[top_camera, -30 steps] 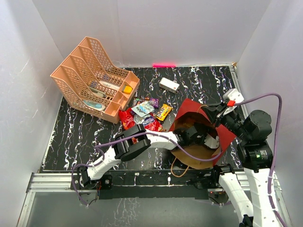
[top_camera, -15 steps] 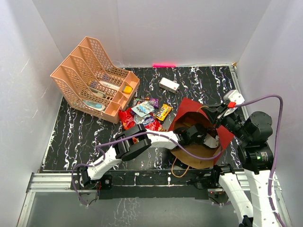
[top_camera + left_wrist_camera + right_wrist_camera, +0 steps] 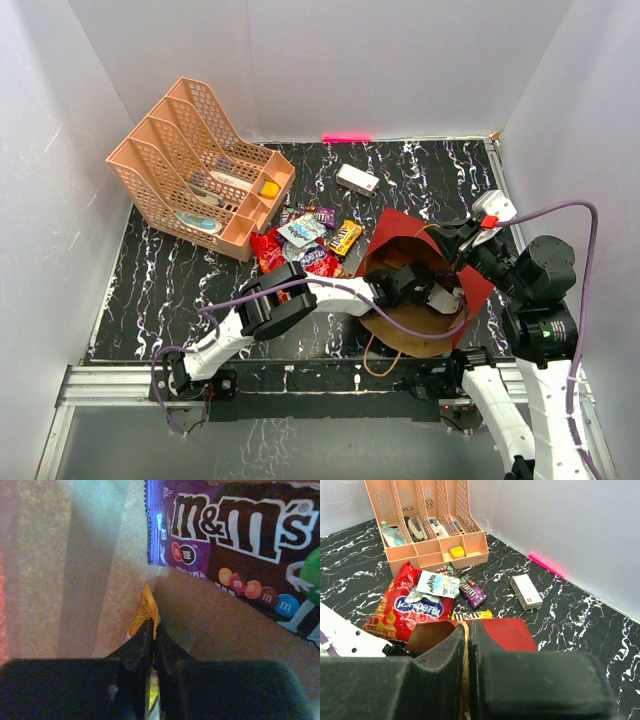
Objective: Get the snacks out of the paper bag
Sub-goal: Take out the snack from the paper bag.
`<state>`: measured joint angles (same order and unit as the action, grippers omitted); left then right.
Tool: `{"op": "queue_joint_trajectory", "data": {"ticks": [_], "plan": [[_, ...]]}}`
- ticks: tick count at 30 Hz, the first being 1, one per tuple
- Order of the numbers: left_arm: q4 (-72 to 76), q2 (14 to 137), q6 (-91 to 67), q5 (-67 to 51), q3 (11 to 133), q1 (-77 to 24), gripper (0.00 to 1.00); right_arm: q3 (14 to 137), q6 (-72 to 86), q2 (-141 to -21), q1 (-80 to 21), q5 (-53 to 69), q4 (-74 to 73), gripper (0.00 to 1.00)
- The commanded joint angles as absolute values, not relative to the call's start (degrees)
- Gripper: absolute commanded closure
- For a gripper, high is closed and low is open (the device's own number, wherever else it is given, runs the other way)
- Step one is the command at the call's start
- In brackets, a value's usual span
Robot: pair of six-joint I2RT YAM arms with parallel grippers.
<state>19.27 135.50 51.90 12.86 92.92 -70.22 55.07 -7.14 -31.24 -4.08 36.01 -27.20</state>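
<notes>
The red paper bag (image 3: 400,228) lies open at the front right, its brown inside (image 3: 100,555) showing. My left gripper (image 3: 152,627) is deep inside it, shut on the edge of a yellow candy packet (image 3: 145,611). A purple-brown M&M's packet (image 3: 235,525) lies in the bag beyond it. My right gripper (image 3: 468,630) is shut on the bag's rim (image 3: 505,630) and cord handle, holding it up. On the table left of the bag lie the red chip bag (image 3: 272,250), a white-blue packet (image 3: 302,230), a purple packet (image 3: 322,214) and a yellow M&M's packet (image 3: 344,237).
A peach mesh file rack (image 3: 195,175) stands at the back left with small items in it. A small white box (image 3: 357,179) lies behind the bag. White walls enclose the black marbled table (image 3: 160,290). My left arm (image 3: 300,295) spans the front toward the bag.
My right gripper has stayed in place, still holding the bag's rim. My left gripper stays inside the bag, drawn back a little toward the mouth.
</notes>
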Motion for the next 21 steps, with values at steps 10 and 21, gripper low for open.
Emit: {"op": "queue_joint_trajectory", "data": {"ticks": [10, 21], "plan": [[18.07, 125.93, 50.67, 12.71, 89.01, -70.46, 1.0, 57.0, -6.73, -30.49, -4.16, 35.48, -24.41, 0.92], [17.23, 118.76, 48.24, 12.34, 83.42, -71.55, 1.0, 56.69, -6.55, -29.56, -4.22, 30.65, -24.29, 0.92]]}}
